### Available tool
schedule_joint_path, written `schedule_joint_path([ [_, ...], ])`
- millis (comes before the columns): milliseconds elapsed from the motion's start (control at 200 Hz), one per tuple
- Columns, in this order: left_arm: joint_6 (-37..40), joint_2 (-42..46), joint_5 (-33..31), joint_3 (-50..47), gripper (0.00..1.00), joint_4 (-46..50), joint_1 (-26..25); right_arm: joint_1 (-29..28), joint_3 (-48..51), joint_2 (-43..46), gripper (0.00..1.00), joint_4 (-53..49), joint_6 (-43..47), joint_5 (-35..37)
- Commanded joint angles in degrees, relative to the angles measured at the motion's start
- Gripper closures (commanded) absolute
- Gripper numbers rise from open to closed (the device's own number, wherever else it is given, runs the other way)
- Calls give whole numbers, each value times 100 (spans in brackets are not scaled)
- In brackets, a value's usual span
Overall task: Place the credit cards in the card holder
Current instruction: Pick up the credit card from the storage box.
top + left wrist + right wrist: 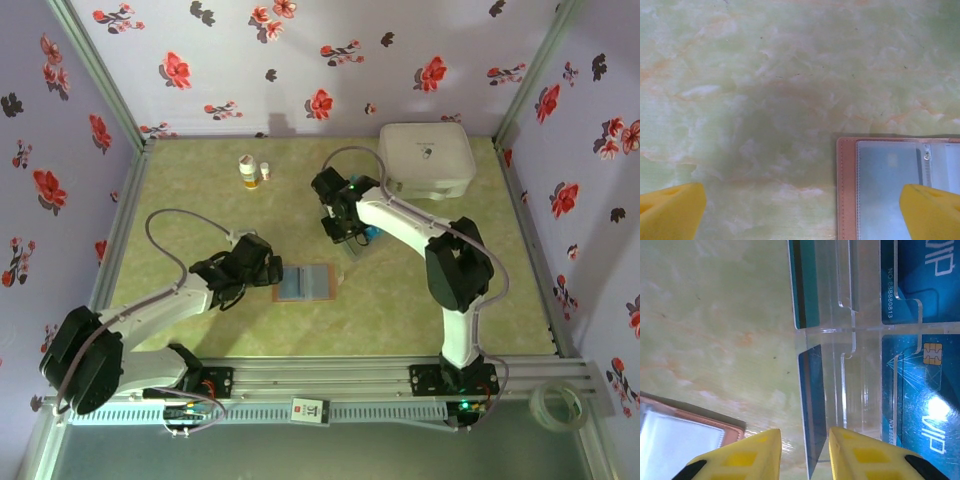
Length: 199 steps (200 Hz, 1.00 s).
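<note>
Nearest the lens, the metal rail (330, 385) carries both arm bases along the table's near edge, with a roll of clear tape (558, 405) at its right end.

From the left base, the arm reaches in over the green marbled table (200, 330). The left gripper (270, 270) (800, 215) is spread wide. In its wrist view the yellow fingers (670, 210) sit at opposite edges with nothing between them but the table and a corner of the card holder (303, 283) (845, 190). The card holder lies opened flat mid-table, just right of that gripper, its pinkish-brown rim framing pale clear sleeves. Two small bottles (249, 172) stand well behind it.

Further right, the right gripper (352, 238) (805, 460) hangs over the clear plastic tray (840, 340), which holds the credit cards (920, 390), bright blue with "VIP" lettering and a chip. Its fingers stand narrowly apart, astride one card that stands on edge at the tray's side. Bare table shows between that card and the left-hand finger, so no pinch is visible. The holder's corner (715, 427) lies near, apart from the tray.

A white rounded case (427, 158) sits at the far right corner.
</note>
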<state>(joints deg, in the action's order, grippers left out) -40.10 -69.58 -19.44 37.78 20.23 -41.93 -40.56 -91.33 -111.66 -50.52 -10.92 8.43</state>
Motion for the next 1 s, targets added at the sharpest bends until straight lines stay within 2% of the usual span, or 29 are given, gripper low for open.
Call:
schedule_joint_path([
  [0,65,-90,32,151,0,74,51,-48,48,-91,69,-216,227,436],
  [495,43,-145,87,98,0,3,52,-40,245,-374,72,18,160,261],
  [990,-56,-108,200,-91,0,-125,50,-32,192,-497,80,41,169,329],
])
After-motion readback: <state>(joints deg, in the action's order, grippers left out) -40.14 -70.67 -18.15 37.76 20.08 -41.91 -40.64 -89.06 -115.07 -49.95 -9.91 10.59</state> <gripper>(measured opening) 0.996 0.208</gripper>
